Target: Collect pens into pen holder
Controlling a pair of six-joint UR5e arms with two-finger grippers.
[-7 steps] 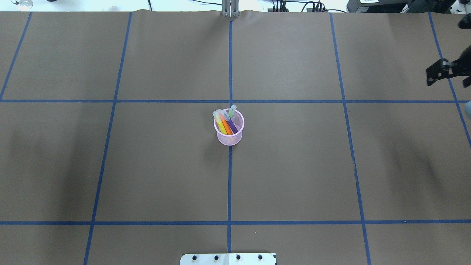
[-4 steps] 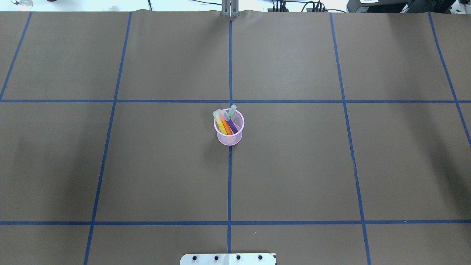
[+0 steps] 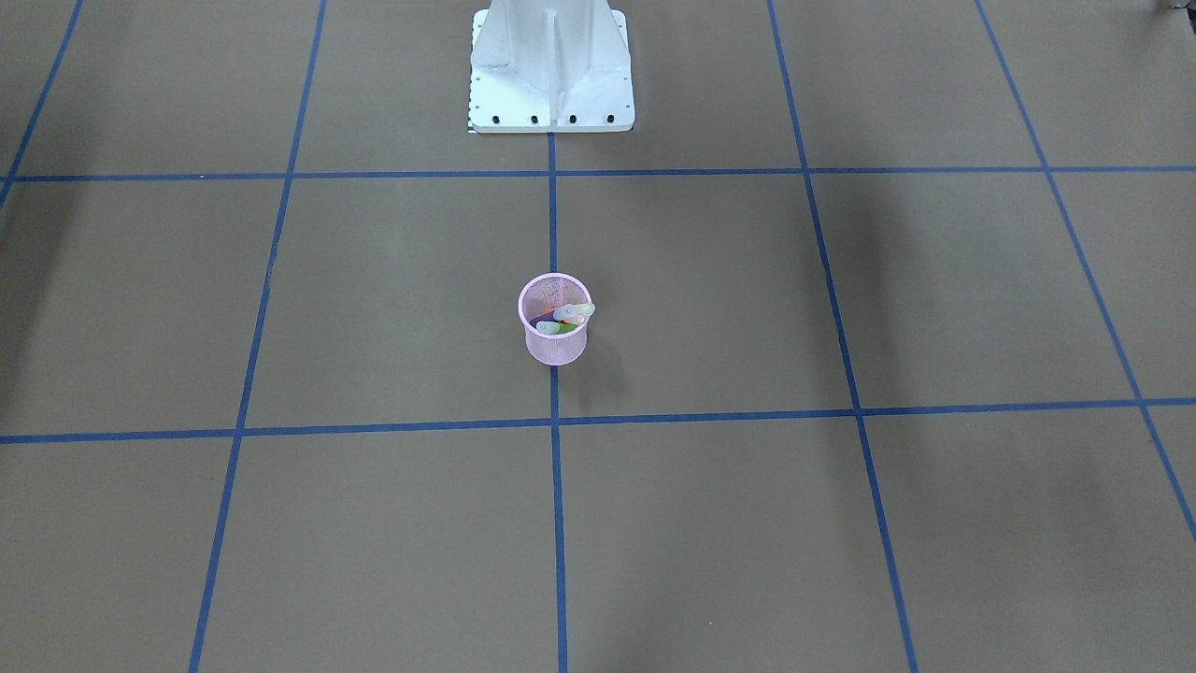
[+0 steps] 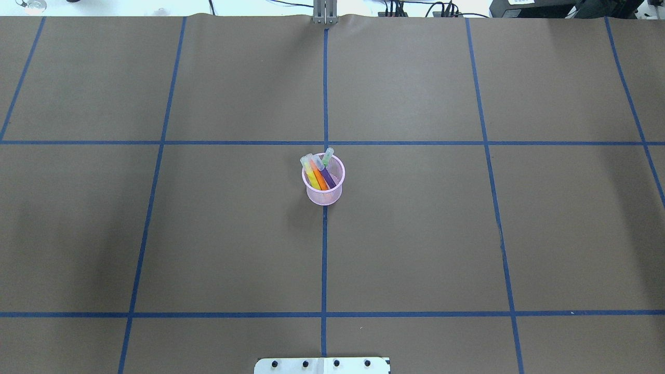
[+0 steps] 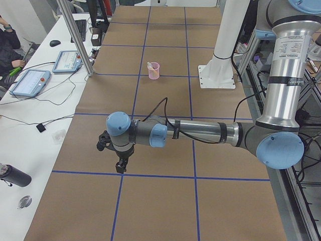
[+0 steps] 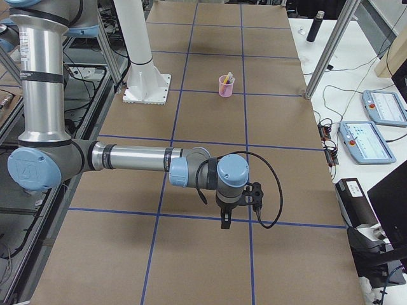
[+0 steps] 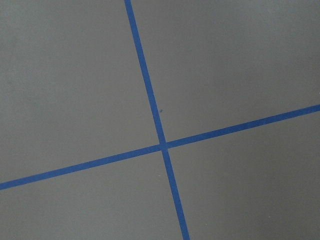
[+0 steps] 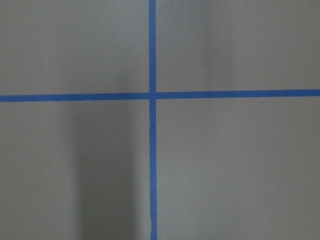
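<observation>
We can read no text, label, brand, number or sign in any view, the screen of the handheld pendant (image 6: 364,141) beside the bench (image 6: 210,121) too small to make out, the mark on the blue joint cap (image 6: 28,168) off the bench's edge too blurred for us.

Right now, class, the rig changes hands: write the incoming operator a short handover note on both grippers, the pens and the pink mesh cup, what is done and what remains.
Small round pink wire-mesh pen holder: upright mid-table.
Slim purple, orange, yellow and green pens: all inside it, leaning.
Left gripper: over the brown table, far from the holder, seen side-on only; open or shut unclear, no pen seen in it.
Right gripper: likewise, at the opposite end.
Done: no loose pen in any view.
Left: apparently nothing.
</observation>
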